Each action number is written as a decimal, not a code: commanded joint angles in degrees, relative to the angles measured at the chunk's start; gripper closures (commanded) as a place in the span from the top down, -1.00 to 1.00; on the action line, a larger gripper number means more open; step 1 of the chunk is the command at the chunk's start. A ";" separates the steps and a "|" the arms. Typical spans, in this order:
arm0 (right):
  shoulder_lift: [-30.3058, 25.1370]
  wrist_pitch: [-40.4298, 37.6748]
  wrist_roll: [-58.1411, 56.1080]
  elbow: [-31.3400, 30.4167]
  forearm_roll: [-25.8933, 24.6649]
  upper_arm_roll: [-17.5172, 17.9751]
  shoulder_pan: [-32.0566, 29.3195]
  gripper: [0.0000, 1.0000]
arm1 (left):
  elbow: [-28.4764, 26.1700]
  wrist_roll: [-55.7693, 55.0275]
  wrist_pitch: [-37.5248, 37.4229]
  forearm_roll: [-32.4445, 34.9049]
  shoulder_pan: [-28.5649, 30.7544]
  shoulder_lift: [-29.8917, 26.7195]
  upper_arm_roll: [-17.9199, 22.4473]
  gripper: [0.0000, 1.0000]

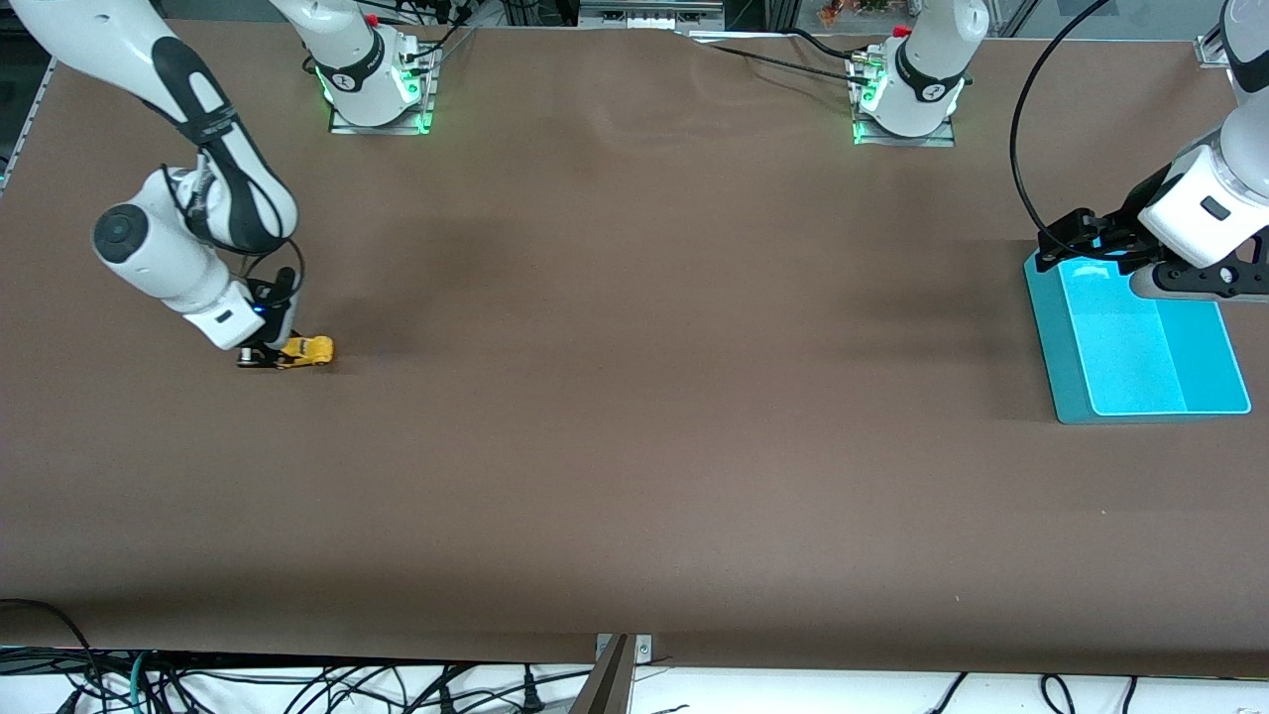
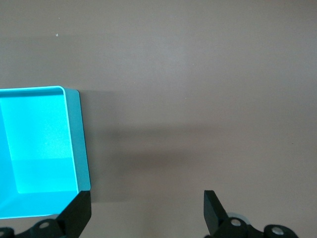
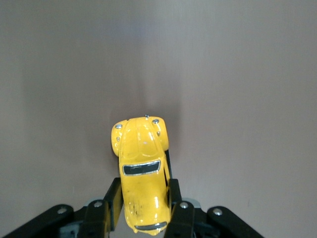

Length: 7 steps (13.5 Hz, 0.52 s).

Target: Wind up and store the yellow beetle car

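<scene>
Two fingers (image 3: 110, 203) (right claw (image 3: 143, 210)) pinch yellow beetle car (image 3: 142, 168).

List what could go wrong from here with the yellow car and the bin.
1. The right gripper pinches only the rear sides of the yellow beetle car; its rounded, glossy body might slip or twist free.
2. The cyan bin sits at the left arm's end of the table, so a long carry or handover looks likely, with drop risk.
3. The left gripper, open over the bin's corner, could crowd a placement.

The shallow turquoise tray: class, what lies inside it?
Nothing shows inside the shallow turquoise tray, only its bare pale floor. The left gripper, open, hangs over one end and covers that corner, but nothing lies there.
</scene>
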 commanded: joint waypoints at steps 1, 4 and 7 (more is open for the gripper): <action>2.53 -1.27 -4.08 -1.31 -0.06 -0.42 -4.62 -0.70 | 1.51 1.13 -0.82 -0.20 0.09 0.57 -0.05 1.00; 2.18 -1.89 -3.92 -1.22 -0.06 -0.16 -4.54 -0.61 | 1.51 1.13 -0.82 -0.20 0.09 0.57 0.04 1.00; 1.39 -3.03 -3.92 -0.87 -0.06 1.51 -4.54 -0.24 | 1.51 1.13 -0.82 -0.20 0.09 0.57 0.04 1.00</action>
